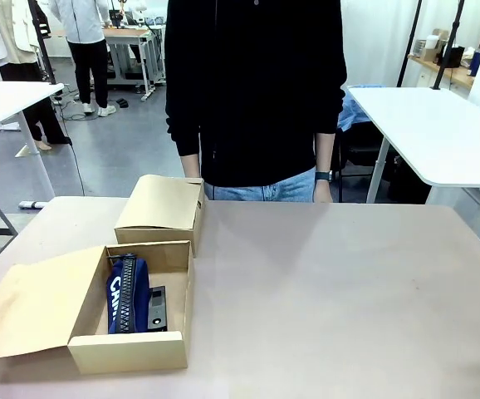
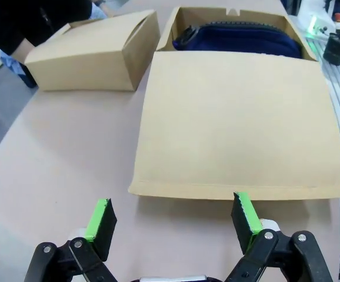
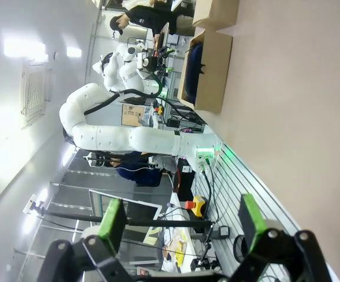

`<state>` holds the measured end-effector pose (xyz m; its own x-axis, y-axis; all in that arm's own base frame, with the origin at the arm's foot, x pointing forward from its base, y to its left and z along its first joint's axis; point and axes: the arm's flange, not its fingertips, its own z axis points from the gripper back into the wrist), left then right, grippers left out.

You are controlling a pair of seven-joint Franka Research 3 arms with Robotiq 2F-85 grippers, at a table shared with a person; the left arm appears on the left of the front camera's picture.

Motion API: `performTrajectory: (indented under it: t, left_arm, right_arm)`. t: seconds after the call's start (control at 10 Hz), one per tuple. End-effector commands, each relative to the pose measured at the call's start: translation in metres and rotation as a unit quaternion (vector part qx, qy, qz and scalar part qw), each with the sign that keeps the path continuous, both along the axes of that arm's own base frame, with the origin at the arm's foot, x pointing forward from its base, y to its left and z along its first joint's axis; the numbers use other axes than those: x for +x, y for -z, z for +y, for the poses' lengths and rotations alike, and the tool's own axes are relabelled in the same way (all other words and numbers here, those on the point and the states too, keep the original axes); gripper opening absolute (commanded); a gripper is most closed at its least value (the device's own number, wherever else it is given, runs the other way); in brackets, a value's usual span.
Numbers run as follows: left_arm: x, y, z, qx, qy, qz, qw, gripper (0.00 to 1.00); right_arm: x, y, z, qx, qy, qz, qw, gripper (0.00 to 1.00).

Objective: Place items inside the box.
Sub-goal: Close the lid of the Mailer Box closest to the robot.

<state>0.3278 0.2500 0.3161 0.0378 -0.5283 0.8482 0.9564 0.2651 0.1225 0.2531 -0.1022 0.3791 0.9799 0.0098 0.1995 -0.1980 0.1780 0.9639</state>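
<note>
Brown tabletop (image 1: pixel 331 283) holds an open box (image 1: pixel 128 351) on the robot's left, with a navy pencil case (image 1: pixel 124 301) and a small black thing, maybe a stapler (image 1: pixel 157 307), inside. A closed box (image 1: pixel 159 214) sits just behind it. The left tool (image 2: pixel 173 220) is wide open just short of the flat lid (image 2: pixel 237 120), holding nothing. The right tool (image 3: pixel 182 226) is open too. I think the packing is almost done. The lid should fold over slowly, clear of the closed box. A person (image 1: pixel 257 91) stands at the far side.
</note>
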Motion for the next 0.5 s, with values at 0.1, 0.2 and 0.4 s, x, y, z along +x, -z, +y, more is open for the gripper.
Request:
performTrajectory:
  t: [0.1, 0.2, 0.4]
  left_arm:
    - [-0.004, 0.084, 0.021, 0.024, 0.008, 0.013, 1.0, 1.0]
    - [0.003, 0.091, 0.021, 0.034, 0.0, 0.025, 0.999, 1.0]
    - [0.011, 0.1, 0.019, 0.052, -0.01, 0.042, 0.998, 1.0]
  right_arm:
    - [0.001, -0.007, 0.001, 0.007, 0.004, 0.008, 1.0, 1.0]
    - [0.001, -0.007, 0.001, 0.007, 0.004, 0.008, 1.0, 1.0]
    - [0.001, -0.007, 0.001, 0.007, 0.004, 0.008, 1.0, 1.0]
